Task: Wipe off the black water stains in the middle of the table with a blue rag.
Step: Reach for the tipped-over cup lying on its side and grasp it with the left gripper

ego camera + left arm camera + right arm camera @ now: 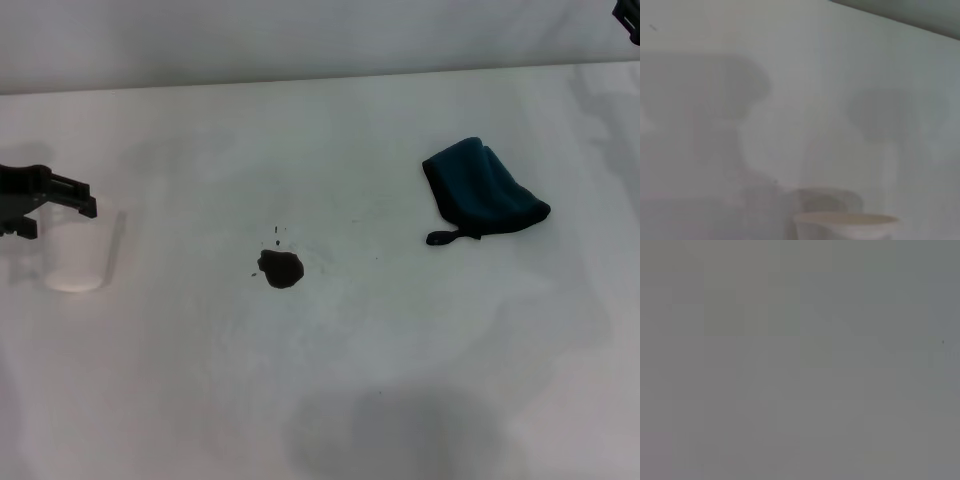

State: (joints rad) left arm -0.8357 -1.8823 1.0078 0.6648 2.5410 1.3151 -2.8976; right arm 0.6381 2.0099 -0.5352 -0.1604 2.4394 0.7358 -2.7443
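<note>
The white table point(330, 400) fills the head view, its far edge running against a pale wall. Toward the far right corner lies the blue rag point(483, 189), folded, long axis slanting from far left to near right, its loop tag trailing toward the near side. At the left edge the left gripper point(50, 205) straddles a white paper cup point(78, 255), fingers spread around its rim. Mid-table sit the black water stains point(281, 268), specks just beyond. The right gripper point(628, 22) barely peeks in at the far right corner, its fingers impossible to read.
</note>
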